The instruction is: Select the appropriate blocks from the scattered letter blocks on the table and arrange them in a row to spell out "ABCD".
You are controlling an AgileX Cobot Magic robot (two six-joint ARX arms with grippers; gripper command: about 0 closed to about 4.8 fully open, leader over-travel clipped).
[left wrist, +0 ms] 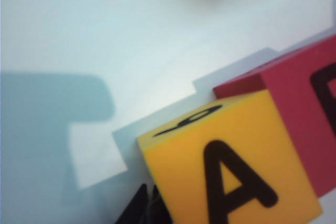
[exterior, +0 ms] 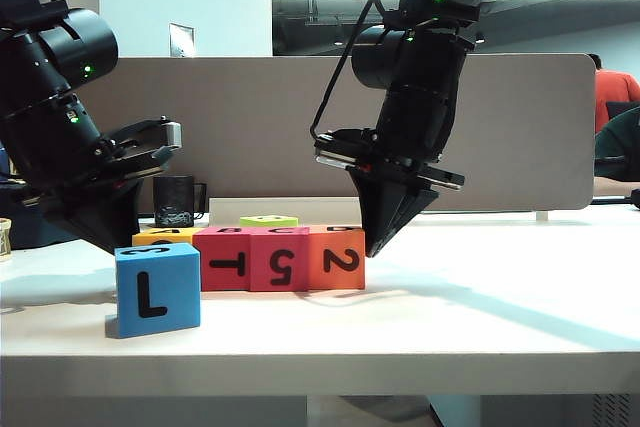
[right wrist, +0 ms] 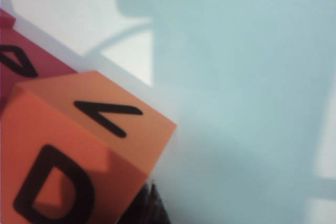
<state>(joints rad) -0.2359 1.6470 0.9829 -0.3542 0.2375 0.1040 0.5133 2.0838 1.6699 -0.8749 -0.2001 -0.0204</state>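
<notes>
at the far left of the exterior view the left claw [exterior: 112, 237] sits low behind the blue cube [exterior: 157, 290], its jaws pressed together with nothing between them; its dark tips [left wrist: 144, 209] show at the edge of the left wrist view, just beside the yellow-orange cube [left wrist: 231, 174], whose face there reads a. the blue cube stands alone in the lower left, nearest the front edge of the white table [exterior: 480, 317], showing an l. behind it a row of four touching cubes runs rightward through the middle of the frame: the yellow-orange cube, the red cube [exterior: 222, 259] with a sideways t, the pink-red cube [exterior: 278, 259] with a 5, and the orange cube [exterior: 336, 258] with a 2. a lime-green cube [exterior: 268, 220] lies just behind the row. right of centre, the right claw [exterior: 378, 239] points down with its closed, empty tip just beside the orange cube's right side; the right wrist view shows a d on that cube [right wrist: 79, 156].
</notes>
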